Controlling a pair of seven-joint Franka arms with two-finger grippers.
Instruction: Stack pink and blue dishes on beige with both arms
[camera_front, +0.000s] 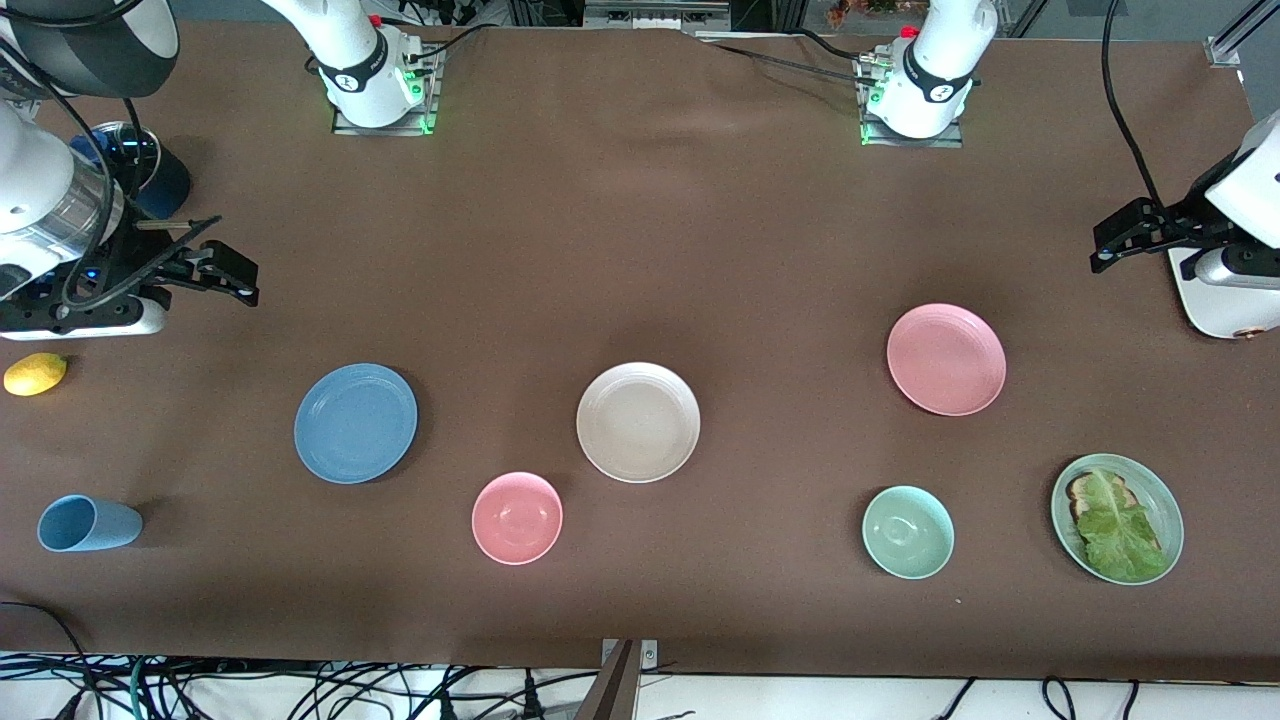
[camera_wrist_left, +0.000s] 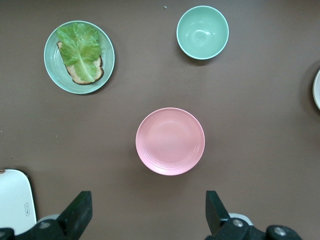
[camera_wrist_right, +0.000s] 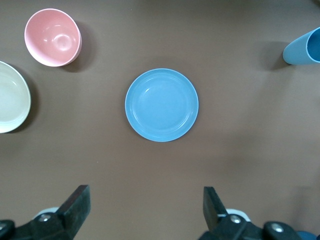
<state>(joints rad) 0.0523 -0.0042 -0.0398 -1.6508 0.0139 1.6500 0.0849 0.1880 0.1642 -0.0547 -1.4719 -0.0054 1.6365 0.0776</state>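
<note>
Across the brown table (camera_front: 640, 220), we see the beige plate (camera_front: 638, 422) at mid-table, the blue plate (camera_front: 355, 423) toward the right arm's end, the pink plate (camera_front: 946, 359) toward the left arm's. Open cloth surrounds each. Left gripper (camera_wrist_left: 147, 215) and right gripper (camera_wrist_right: 145, 212) hover at the end edges, fingers spread, empty.

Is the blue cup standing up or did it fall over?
Standing up. The light-blue cup stands upright on the table, its open mouth facing up.
</note>
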